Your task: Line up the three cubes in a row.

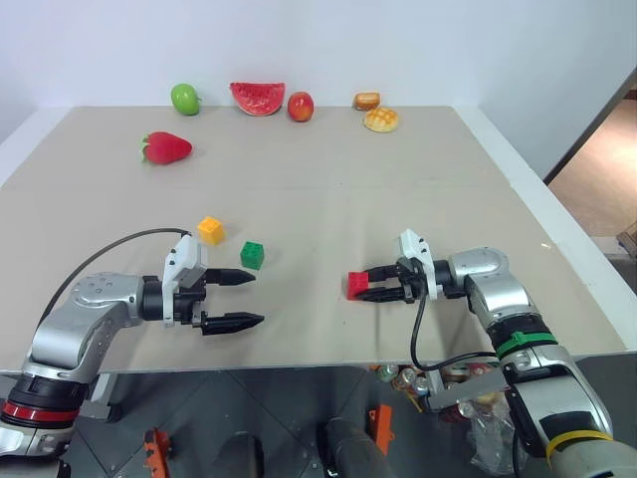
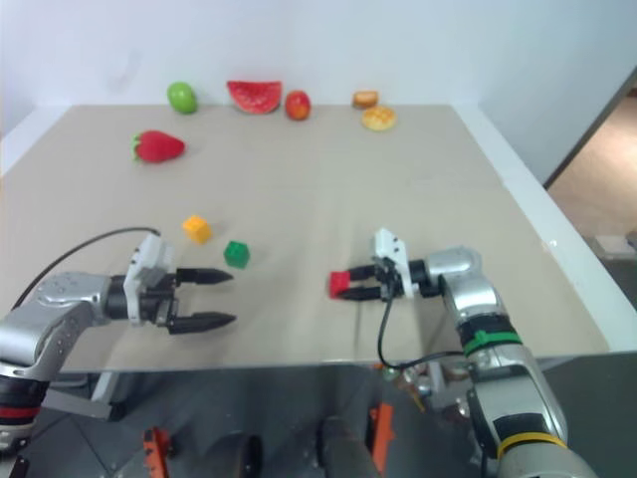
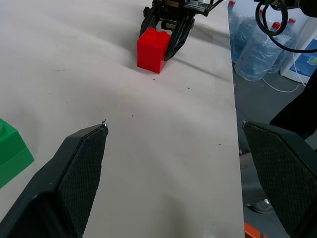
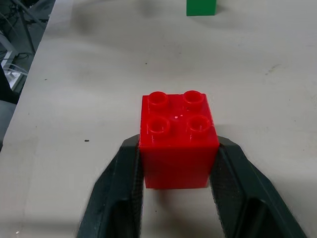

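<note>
Overhead, in the left eye view, the red cube (image 1: 358,285) sits on the surface (image 1: 328,209) between the right gripper (image 1: 370,290)'s fingertips, well apart from the green cube (image 1: 252,255) and yellow cube (image 1: 210,230), which lie toward the robot's left; the left gripper (image 1: 242,300), spread wide and empty, is just beside the green one.

From the left wrist, the red cube lies straight ahead.

From the right wrist, the fingers (image 4: 116,193) flank the red cube's sides, studs up; whether they grip I cannot tell. A cube has no long axis.

Toy fruits (image 1: 257,98) and bread (image 1: 381,119) line the table's (image 1: 328,179) far edge.
</note>
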{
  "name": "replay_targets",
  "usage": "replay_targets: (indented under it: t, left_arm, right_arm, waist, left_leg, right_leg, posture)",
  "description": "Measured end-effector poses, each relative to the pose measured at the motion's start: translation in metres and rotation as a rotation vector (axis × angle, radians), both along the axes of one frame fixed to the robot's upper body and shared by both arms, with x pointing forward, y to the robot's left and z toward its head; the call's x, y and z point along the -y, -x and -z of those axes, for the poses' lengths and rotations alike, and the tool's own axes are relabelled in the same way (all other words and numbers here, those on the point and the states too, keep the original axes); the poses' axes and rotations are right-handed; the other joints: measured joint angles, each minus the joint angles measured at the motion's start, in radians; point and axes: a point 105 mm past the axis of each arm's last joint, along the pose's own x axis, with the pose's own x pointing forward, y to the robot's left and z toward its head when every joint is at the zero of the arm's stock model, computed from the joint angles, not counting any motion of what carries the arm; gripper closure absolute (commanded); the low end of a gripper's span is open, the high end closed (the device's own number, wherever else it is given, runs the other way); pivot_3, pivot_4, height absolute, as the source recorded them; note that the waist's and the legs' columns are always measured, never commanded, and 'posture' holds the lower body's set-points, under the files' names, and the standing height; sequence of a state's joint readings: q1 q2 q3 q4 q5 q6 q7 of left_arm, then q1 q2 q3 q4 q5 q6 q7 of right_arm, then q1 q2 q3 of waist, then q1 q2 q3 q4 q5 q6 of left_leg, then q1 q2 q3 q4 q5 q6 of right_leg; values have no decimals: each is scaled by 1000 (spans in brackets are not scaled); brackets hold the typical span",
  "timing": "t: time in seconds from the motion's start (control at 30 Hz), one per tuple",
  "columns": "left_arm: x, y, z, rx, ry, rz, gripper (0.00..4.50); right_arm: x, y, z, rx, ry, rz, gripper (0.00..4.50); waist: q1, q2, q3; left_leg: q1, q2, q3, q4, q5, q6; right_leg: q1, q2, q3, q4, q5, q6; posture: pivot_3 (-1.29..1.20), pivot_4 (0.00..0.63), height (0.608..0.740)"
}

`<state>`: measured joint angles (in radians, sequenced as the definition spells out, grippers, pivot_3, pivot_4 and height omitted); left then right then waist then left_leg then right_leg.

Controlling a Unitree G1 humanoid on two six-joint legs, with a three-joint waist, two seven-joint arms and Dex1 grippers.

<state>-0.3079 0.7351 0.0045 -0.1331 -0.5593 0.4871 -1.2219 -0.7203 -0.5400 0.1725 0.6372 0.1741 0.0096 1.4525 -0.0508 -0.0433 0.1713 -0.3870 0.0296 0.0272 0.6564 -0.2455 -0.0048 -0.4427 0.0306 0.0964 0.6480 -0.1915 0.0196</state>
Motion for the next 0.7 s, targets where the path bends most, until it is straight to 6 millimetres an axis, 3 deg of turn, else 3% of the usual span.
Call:
replay_targets:
  t: [0.07,0.3,0.53,0.63,0.7]
  left_arm:
    - [1,-1,0,2,3,-5,0]
    - [-2,-3,7,0,7,-64,0]
    - [-28,3,27,-48,-29,-199,0]
    - [-50,3,37,-44,-99,-329,0]
    - [-58,-3,38,-23,-117,-404,0]
  right_arm:
    - [1,0,4,-3,17,-2,973]
    - [9,-1,-1,6,57,-10,973]
    - [27,0,-20,43,98,-11,973]
    - [39,-1,-43,101,84,12,973]
    - [39,-5,-69,157,25,29,973]
  waist:
    - [0,0,0]
    - [0,0,0]
    - [0,0,0]
    - [1,3,2]
    - [2,3,2]
  left_leg:
    - [0,0,0,0,0,0]
    - [0,0,0,0,0,0]
    - [0,1,0,0,0,0]
    - [0,1,0,-1,0,0]
    - [0,0,1,0,0,0]
  right_leg:
    - [0,0,0,0,0,0]
    - [0,0,1,0,0,0]
    - [0,0,0,0,-1,-1]
    - [-1,-1,0,0,-1,-1]
    - [0,-1,0,0,-1,-2]
  posture:
    - [0,150,740]
    - [0,150,740]
    - [0,150,740]
    - [0,150,740]
    - [0,150,740]
